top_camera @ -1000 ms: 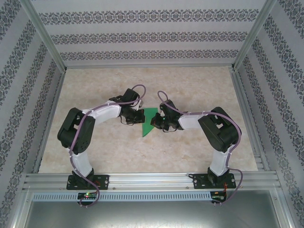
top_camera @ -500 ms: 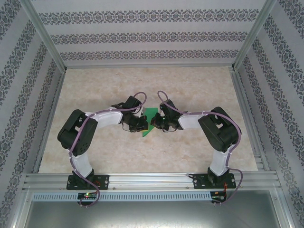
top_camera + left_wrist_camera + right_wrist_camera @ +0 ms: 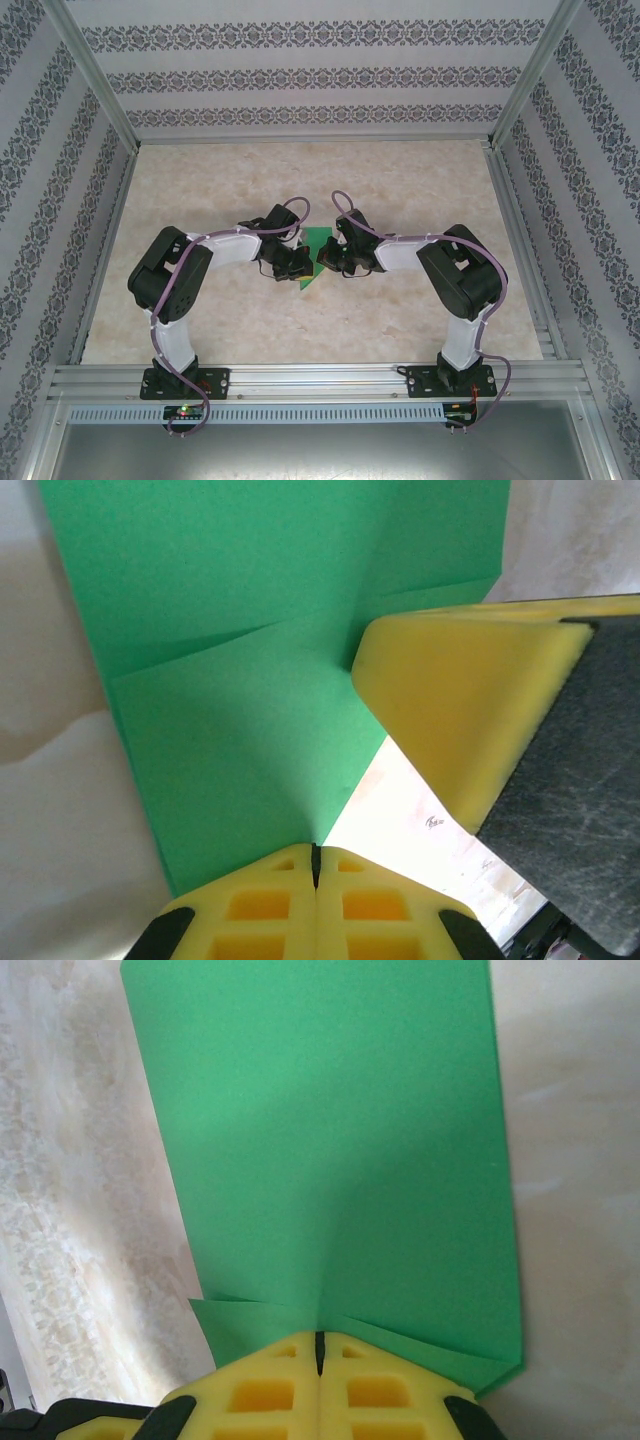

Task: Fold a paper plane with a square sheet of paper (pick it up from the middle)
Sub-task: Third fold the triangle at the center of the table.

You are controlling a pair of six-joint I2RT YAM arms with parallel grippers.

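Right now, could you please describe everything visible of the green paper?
The paper is thin, plain, bright green and matte. It is partly folded, with slanted creases and overlapping flaps showing. It lies on the pale table. The shut left claw meets one edge, and the shut right claw presses on its folded end.

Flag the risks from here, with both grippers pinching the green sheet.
1. Tear: the left gripper and right gripper are both shut on the thin green sheet; pulling apart could rip it.
2. Collision: the grippers sit very close, so a small move may knock them together.
3. Stray crease: twisting either wrist could bend the sheet off its existing fold lines.
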